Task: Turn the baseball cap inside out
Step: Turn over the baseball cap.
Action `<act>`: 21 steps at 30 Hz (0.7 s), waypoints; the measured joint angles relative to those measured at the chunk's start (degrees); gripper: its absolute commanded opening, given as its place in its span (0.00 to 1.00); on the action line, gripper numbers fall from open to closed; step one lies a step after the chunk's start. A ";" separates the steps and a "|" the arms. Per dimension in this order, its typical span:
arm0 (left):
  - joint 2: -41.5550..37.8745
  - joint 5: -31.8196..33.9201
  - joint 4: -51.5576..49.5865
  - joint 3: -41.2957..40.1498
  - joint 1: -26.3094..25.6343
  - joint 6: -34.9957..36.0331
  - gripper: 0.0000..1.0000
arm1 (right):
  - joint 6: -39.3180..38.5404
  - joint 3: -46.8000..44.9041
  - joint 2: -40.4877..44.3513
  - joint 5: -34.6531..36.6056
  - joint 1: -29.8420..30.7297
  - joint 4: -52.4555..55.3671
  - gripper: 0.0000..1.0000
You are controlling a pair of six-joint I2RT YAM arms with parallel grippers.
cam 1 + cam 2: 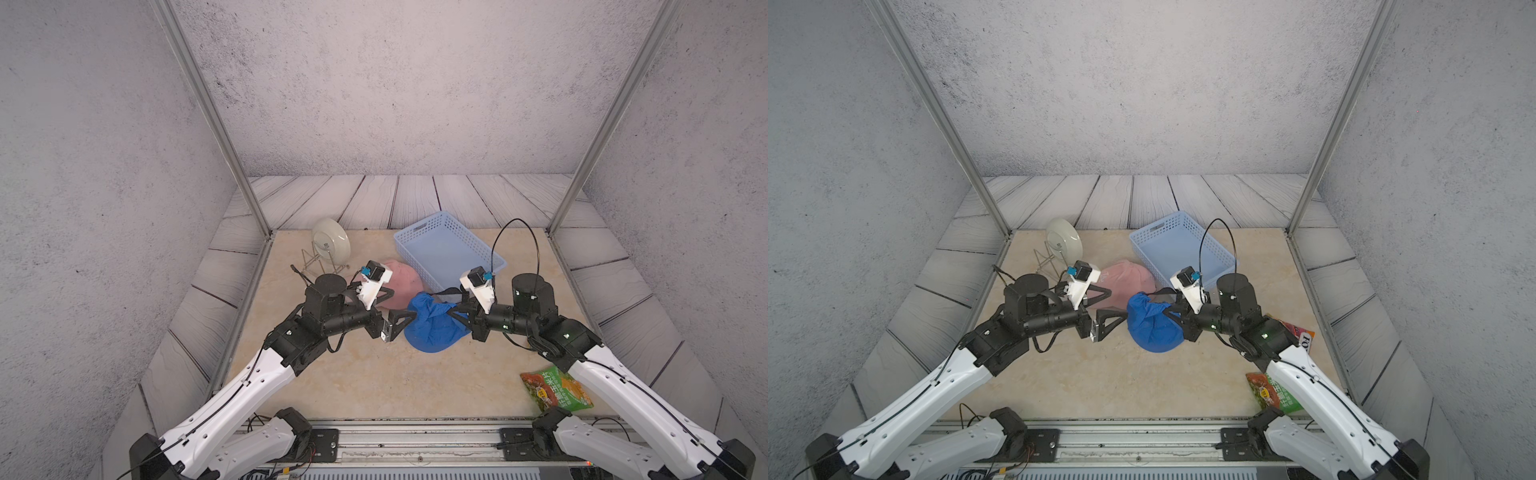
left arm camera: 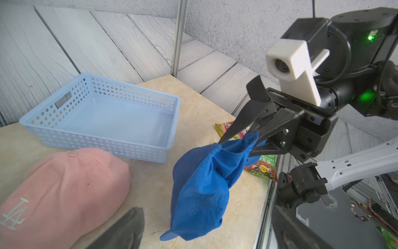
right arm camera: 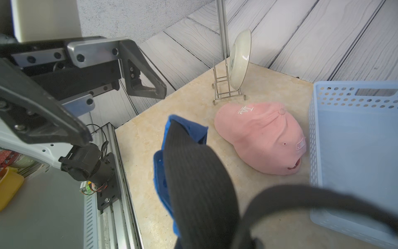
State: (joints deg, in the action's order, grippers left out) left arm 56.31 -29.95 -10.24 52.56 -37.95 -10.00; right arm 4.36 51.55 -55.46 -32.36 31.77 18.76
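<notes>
A blue baseball cap (image 1: 432, 328) (image 1: 1152, 328) hangs crumpled at the middle of the table, its brim tip low (image 2: 170, 236). My right gripper (image 1: 451, 309) (image 1: 1169, 309) (image 2: 237, 144) is shut on a bunch of its fabric near the top. In the right wrist view only blue edges of the cap (image 3: 158, 172) show beside a dark finger (image 3: 193, 183). My left gripper (image 1: 401, 305) (image 1: 1116, 305) (image 3: 125, 115) stands open just left of the cap, with nothing between its fingers. Both of its fingers (image 2: 127, 228) show in the left wrist view.
A pink cap (image 1: 401, 282) (image 3: 265, 133) lies dome up just behind the left gripper. A light-blue basket (image 1: 419, 226) (image 2: 97, 138) stands at the back right. A plate (image 1: 330, 241) leans in a wire rack at the back left. A snack bag (image 1: 555, 390) lies under the right arm.
</notes>
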 measured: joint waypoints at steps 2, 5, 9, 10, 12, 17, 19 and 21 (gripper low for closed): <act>1.42 -1.09 -0.59 1.07 0.00 1.92 0.98 | -0.09 0.70 -0.68 -0.28 0.00 1.22 0.00; 4.00 -2.71 -1.88 3.50 0.00 4.85 0.88 | -0.20 1.38 -1.38 -1.16 0.00 3.37 0.00; 6.78 -4.20 -2.47 5.55 -0.42 7.50 0.84 | 0.35 2.97 -2.91 -2.69 0.00 6.03 0.00; 7.21 -4.09 -2.69 5.57 -0.85 8.04 0.87 | 0.81 3.54 -3.32 -2.97 0.00 6.75 0.00; 7.76 -3.74 -3.08 5.57 -2.23 9.16 0.95 | 1.84 4.85 -4.15 -3.39 0.00 8.07 0.00; 8.15 -2.43 -2.69 5.22 -4.72 10.62 0.98 | 4.26 7.48 -5.25 -4.68 0.00 11.67 0.00; 8.79 -1.20 -2.43 5.22 -4.79 11.28 0.98 | 5.03 8.15 -5.25 -5.22 0.00 13.22 0.00; 9.73 -0.04 -2.38 5.16 -4.83 12.15 1.00 | 5.90 8.52 -5.22 -5.66 0.00 14.43 0.00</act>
State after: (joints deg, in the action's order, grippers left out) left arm 66.04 -30.00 -12.62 57.71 -42.78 2.15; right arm 10.26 60.07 -60.69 -38.02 31.77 33.19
